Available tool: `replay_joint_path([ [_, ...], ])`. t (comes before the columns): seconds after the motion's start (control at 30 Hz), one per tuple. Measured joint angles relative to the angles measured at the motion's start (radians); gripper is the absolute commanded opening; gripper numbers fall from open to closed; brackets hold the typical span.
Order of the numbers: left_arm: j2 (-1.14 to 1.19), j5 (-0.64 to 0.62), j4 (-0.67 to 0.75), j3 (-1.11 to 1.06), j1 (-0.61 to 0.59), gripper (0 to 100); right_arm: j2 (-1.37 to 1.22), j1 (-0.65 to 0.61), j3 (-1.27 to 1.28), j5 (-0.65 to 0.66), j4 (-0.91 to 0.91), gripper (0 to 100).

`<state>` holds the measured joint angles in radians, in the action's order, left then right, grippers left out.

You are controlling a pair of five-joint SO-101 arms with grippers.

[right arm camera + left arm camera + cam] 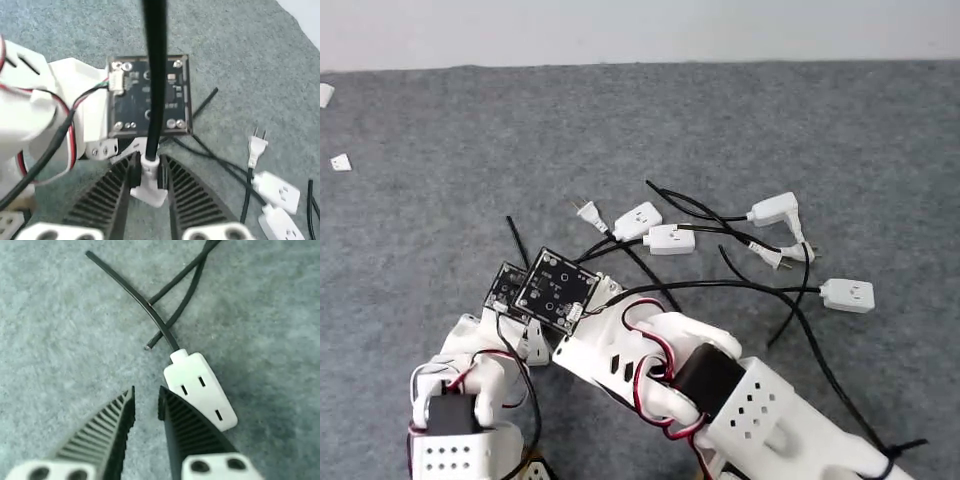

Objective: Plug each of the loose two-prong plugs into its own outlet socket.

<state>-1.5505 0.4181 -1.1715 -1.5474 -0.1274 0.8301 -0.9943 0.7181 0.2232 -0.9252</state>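
now plug (146,192) sits clamped in right end effector (148,164)

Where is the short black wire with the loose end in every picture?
High view: the black wire sticks out from the left arm's circuit board toward the far edge.
Left wrist view: the wire leads away from the white socket.
Right wrist view: its loose end pokes out beside that board.
Shared landmark: the circuit board, high and right wrist views.

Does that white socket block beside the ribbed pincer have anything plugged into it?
Empty. The white plastic outlet socket lies flat on grey carpet, its slots dark and bare.
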Motion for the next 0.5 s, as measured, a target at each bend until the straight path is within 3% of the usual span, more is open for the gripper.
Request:
replay_joint_path([
  [0.17, -0.02, 0.0, 0.0, -0.002, 0.0, 7, -0.06, 0.006, 0.0, -0.015, 0.054, 0.8],
  [0.27, -0.023, -0.029, 0.023, -0.008, -0.008, 7, -0.107, 0.049, 0.002, -0.118, 0.103, 0.8],
  [0.5, -0.023, -0.35, 0.262, -0.021, -0.219, 7, -0.279, 0.121, 0.077, -0.353, 0.29, 0.8],
])
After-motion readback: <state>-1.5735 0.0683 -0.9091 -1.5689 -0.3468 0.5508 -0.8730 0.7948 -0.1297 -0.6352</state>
